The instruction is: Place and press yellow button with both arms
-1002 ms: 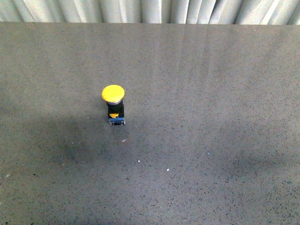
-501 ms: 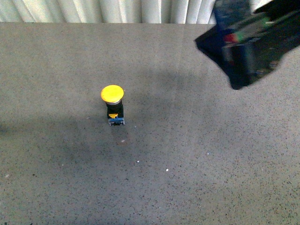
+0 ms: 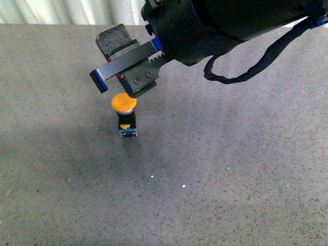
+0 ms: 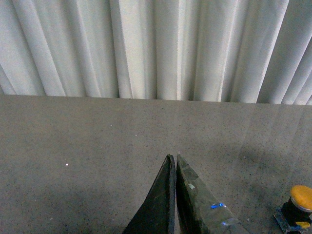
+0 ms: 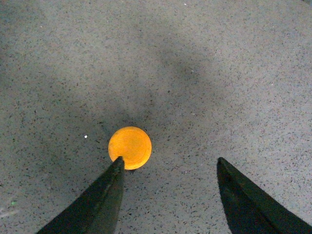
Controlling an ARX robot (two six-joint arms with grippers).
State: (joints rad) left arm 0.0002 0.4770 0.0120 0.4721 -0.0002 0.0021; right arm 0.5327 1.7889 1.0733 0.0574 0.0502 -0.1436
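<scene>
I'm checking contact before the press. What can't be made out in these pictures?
- Right wrist view: one finger of the open right pincer overlaps the edge of the yellow button. Whether it is touching or hovering above cannot be told.
- Same view: the cap hides the button's body.
- Left wrist view: the picture's edge cuts off the button's base.
- Front view: the left pincer is out of frame.

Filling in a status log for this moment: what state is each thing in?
yellow button: upright on the table, not gripped.
right gripper: open, over the button; whether it touches is unclear.
left gripper: shut, empty, away from the button.
</scene>
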